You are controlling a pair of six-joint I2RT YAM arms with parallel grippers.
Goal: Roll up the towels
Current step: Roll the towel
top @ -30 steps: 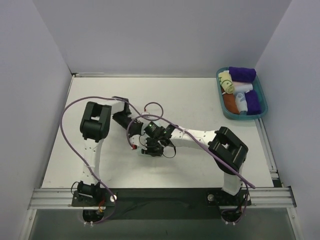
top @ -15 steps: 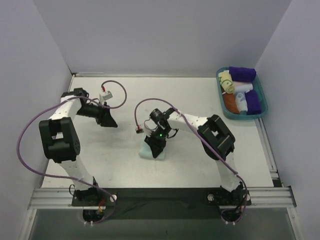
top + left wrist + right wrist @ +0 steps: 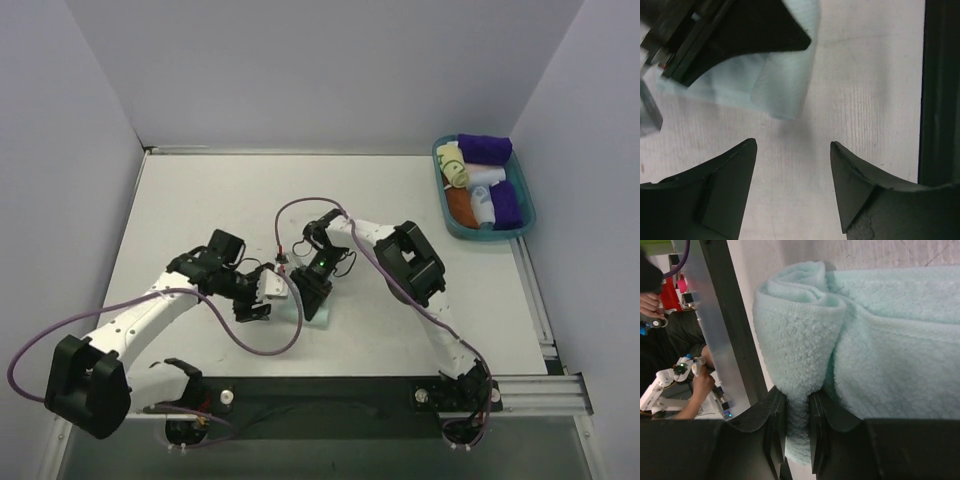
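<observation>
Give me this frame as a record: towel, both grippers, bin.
towel: mint towel, partly rolled, lying on the table
right gripper: right gripper shut on a fold at the towel's rolled end
left gripper: left gripper open, over bare table, short of the towel
bin: teal bin, far right, holding rolled cloths

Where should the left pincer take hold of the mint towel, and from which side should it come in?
Probably the rounded, folded end of the mint towel that pokes out past the right pincer, which pinches a fold of the roll. The left pincer is open, facing that end but short of it, so a straight, low approach from its own side looks best.
</observation>
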